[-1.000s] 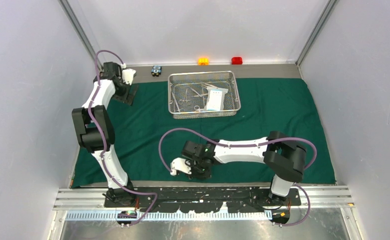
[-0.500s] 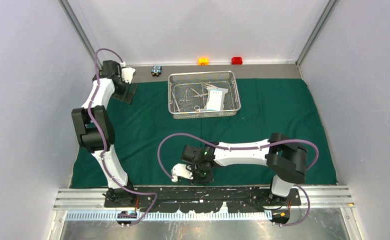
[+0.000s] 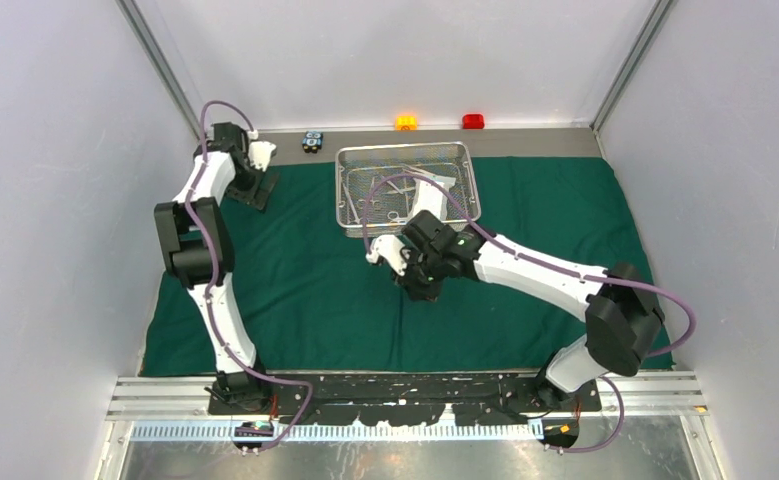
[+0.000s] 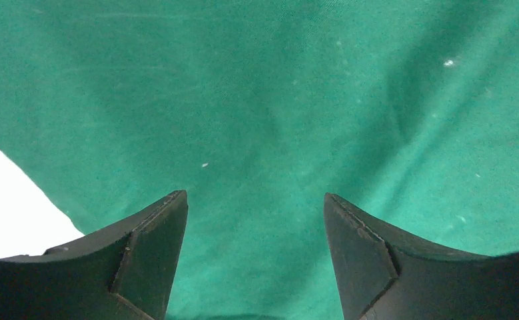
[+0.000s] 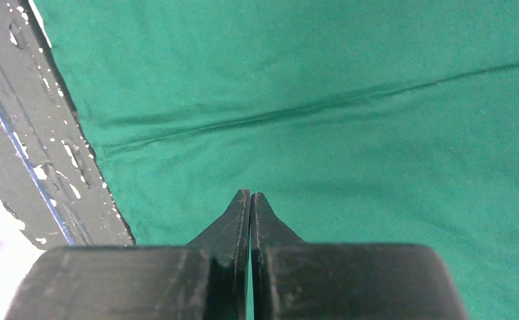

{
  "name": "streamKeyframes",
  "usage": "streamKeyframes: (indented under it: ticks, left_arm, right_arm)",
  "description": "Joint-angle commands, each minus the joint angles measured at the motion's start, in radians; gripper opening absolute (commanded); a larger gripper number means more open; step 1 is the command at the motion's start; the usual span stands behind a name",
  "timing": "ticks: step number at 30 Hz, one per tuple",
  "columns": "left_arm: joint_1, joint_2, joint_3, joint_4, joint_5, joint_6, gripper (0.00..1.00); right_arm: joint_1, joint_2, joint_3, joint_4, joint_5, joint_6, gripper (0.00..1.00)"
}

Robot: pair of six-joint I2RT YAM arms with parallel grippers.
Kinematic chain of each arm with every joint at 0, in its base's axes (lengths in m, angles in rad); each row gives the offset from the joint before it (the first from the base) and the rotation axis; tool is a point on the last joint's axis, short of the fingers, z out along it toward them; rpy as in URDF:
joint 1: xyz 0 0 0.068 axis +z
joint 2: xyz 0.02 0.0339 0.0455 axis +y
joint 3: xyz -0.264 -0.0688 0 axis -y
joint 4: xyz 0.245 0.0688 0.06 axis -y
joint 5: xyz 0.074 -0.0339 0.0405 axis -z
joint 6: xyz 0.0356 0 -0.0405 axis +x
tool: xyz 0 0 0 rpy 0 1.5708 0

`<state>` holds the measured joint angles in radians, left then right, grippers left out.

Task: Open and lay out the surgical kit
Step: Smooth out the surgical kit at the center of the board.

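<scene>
The left tool (image 4: pixel 254 195) hung with its two black fingers (image 4: pixel 150 247) well apart and nothing between them, low over the dark green cloth wrap (image 3: pixel 295 280) that lay spread flat across the bench (image 3: pixel 535 141). It was at the cloth's far left corner, and a pale surface showed past the cloth's edge beside one finger. The right tool (image 5: pixel 250 195) had its fingers pressed together, gripping nothing, over the middle of the cloth. A long shallow crease (image 5: pixel 310 107) ran across the cloth ahead of its tips. Just beyond the right tool, and well to the right of the left tool, the rectangular silver wire-mesh tray (image 3: pixel 405 149) rested on the cloth. Inside it lay slim steel instruments (image 3: pixel 370 195) toward the left side and a flat white-blue packet (image 3: pixel 433 190), partly hidden by the right arm (image 3: pixel 535 275). The instruments were too small to tell apart, though they were probably scissors and forceps.
</scene>
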<state>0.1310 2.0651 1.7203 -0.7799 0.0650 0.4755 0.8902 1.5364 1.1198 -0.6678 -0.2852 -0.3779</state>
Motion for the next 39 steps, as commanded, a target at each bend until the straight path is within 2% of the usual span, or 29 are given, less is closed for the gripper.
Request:
streamKeyframes:
  ticks: [1,9,18,26,31,35,39]
  left_arm:
    - [0.0,0.078,0.074,-0.048,-0.022,0.015,0.77]
    - [0.001,0.202,0.223,-0.098,-0.012,-0.008,0.76]
    - [0.008,0.326,0.365,-0.183,-0.047,-0.018,0.77]
    - [0.035,0.303,0.38,-0.132,-0.024,-0.064,0.79]
    - [0.037,0.335,0.384,-0.133,-0.112,-0.032,0.8]
    - [0.043,0.322,0.327,-0.111,-0.164,0.006,0.81]
    - [0.056,0.226,0.229,-0.064,-0.098,0.005,0.81]
  right_arm:
    - [-0.043,-0.074,0.01,0.002,0.019,0.031,0.05]
    - [-0.144,-0.132,-0.057,-0.009,0.071,0.019,0.05]
    - [-0.177,-0.102,-0.081,-0.032,0.135,-0.049,0.05]
    - [-0.304,-0.099,-0.072,-0.032,0.125,-0.084,0.05]
    - [-0.376,-0.096,-0.098,-0.032,0.118,-0.117,0.05]
    - [-0.435,-0.082,-0.153,-0.034,0.126,-0.191,0.04]
    - [-0.466,-0.03,-0.196,-0.072,0.126,-0.279,0.04]
